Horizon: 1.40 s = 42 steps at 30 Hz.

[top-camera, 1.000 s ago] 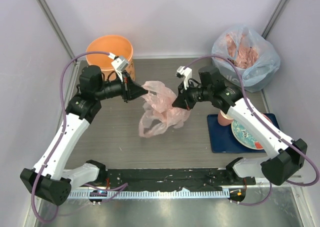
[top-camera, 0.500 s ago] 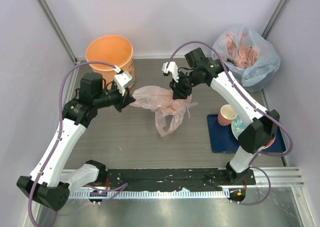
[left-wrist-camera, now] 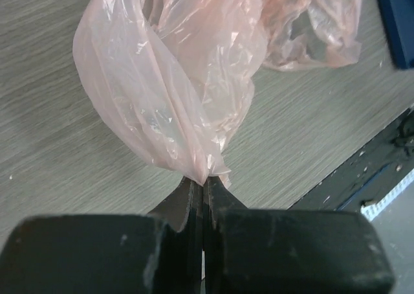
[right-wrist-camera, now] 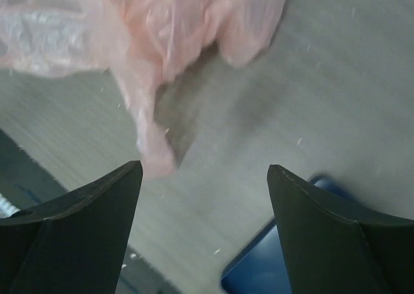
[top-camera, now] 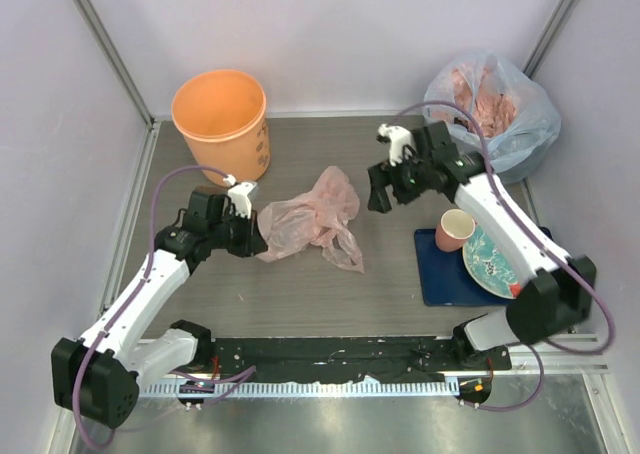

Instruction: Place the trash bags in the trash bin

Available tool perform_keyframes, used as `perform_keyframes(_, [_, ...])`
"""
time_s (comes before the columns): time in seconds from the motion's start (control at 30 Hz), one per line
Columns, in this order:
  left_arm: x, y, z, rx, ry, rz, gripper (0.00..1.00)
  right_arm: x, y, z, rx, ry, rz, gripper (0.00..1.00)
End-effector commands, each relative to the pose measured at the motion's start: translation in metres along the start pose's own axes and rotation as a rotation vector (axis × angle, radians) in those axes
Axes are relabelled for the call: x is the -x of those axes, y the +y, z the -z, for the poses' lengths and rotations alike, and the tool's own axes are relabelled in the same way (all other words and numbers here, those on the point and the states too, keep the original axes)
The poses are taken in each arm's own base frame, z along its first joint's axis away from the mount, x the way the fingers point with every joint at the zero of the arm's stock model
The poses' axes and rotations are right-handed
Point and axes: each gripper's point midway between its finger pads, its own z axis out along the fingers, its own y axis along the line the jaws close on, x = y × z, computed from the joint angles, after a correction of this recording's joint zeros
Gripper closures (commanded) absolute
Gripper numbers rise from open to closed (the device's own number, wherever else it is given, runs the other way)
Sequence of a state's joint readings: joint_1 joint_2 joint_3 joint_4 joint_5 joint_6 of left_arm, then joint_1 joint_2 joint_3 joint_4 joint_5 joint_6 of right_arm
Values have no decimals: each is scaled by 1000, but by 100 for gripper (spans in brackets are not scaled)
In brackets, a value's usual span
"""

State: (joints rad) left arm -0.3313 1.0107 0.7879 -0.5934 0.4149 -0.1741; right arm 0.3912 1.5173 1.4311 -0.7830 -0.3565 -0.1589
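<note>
From above, the trash bag lies crumpled in the middle of the worktop, well apart from the orange trash bin in the far-left corner. The left gripper grips the bag's left end. The right gripper hovers just right of the bag with its jaws apart.

In the left wrist view, the fingers are pinched together on a gathered tip of pink film.

In the right wrist view, the fingers are spread wide above bare worktop, and the bag lies beyond them.

Left arm reaches low and forward, elbow bent, left gripper jaws pressed tight together, pinching a fold of the trash bag. Right arm arches in from the right, right gripper spread wide, holding nothing
</note>
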Motion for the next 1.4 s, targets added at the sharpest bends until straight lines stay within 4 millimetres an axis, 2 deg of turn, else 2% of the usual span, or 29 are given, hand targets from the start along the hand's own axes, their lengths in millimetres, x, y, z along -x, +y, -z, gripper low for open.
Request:
perform_keyframes(0.0, [36, -5, 2, -1, -138, 70, 100, -31, 27, 27, 33, -82, -214, 15])
perform_keyframes(0.07, [35, -8, -1, -21, -125, 91, 100, -45, 43, 32, 94, -93, -262, 15])
perform_keyframes(0.1, [35, -9, -1, -29, -124, 101, 100, -68, 46, 24, 107, -52, -290, 15])
perform_keyframes(0.17, [37, -11, -2, -43, -129, 104, 100, -69, 51, 23, 122, -111, -285, 15])
perform_keyframes(0.2, [36, -12, -2, -48, -128, 104, 100, -84, 53, 14, 130, -96, -295, 15])
perform_keyframes(0.23, [35, -12, -2, -50, -126, 104, 100, -76, 54, 11, 141, -149, -268, 15])
perform_keyframes(0.27, [34, -12, -3, -51, -122, 106, 100, -79, 56, 6, 147, -157, -252, 15])
perform_keyframes(0.3, [33, -12, -4, -52, -119, 107, 100, -93, 56, -4, 145, -134, -248, 15])
perform_keyframes(0.37, [33, -12, -4, -55, -116, 109, 100, -101, 59, -17, 149, -130, -216, 15])
perform_keyframes(0.4, [33, -13, -4, -58, -116, 110, 100, -116, 58, -28, 146, -92, -233, 15])
perform_keyframes(0.53, [37, -17, -4, -79, -121, 116, 100, -124, 60, -49, 154, -99, -288, 17])
perform_keyframes(0.67, [38, -15, -5, -71, -120, 116, 100, -132, 77, -68, 193, -93, -347, 18])
perform_keyframes(0.7, [37, -15, -5, -74, -119, 119, 100, -137, 76, -72, 182, -92, -370, 18])
perform_keyframes(0.73, [37, -15, -5, -76, -118, 121, 100, -128, 68, -78, 145, -145, -373, 19])
perform_keyframes(0.77, [36, -15, -5, -78, -116, 127, 100, -129, 63, -81, 124, -150, -376, 20])
perform_keyframes(0.83, [34, -14, -5, -82, -111, 137, 100, -127, 54, -86, 80, -164, -369, 24])
perform_keyframes(0.87, [34, -13, -5, -77, -108, 142, 99, -129, 54, -90, 82, -154, -361, 29])
perform_keyframes(0.93, [33, -13, -3, -85, -103, 149, 97, -121, 52, -89, 79, -162, -350, 39])
perform_keyframes(0.97, [34, -14, -2, -92, -105, 145, 96, -115, 52, -87, 81, -175, -342, 56])
perform_keyframes(1.0, [32, -13, -2, -89, -101, 134, 94, -104, 53, -83, 83, -197, -329, 66])
perform_keyframes(1.03, [32, -12, -1, -81, -101, 130, 92, -103, 52, -79, 80, -190, -328, 75])
perform_keyframes(1.07, [31, -9, 0, -63, -103, 126, 91, -100, 52, -75, 77, -190, -311, 92])
perform_keyframes(1.1, [30, -7, 0, -56, -107, 125, 88, -86, 54, -65, 81, -220, -289, 99])
perform_keyframes(1.13, [31, -5, 0, -48, -114, 129, 86, -96, 55, -60, 74, -176, -289, 99])
perform_keyframes(1.17, [28, -3, -1, -43, -116, 140, 85, -93, 57, -53, 80, -187, -267, 99])
perform_keyframes(1.2, [34, -4, -1, -50, -147, 139, 79, -86, 59, -43, 84, -217, -250, 99])
perform_keyframes(1.27, [33, -7, -5, -82, -169, 186, 76, -87, 63, -32, 90, -222, -229, 99])
perform_keyframes(1.3, [46, -12, -2, -113, -237, 171, 72, -86, 65, -28, 102, -224, -208, 99])
perform_keyframes(1.37, [47, -15, -6, -145, -278, 218, 65, -92, 70, -21, 120, -194, -201, 99])
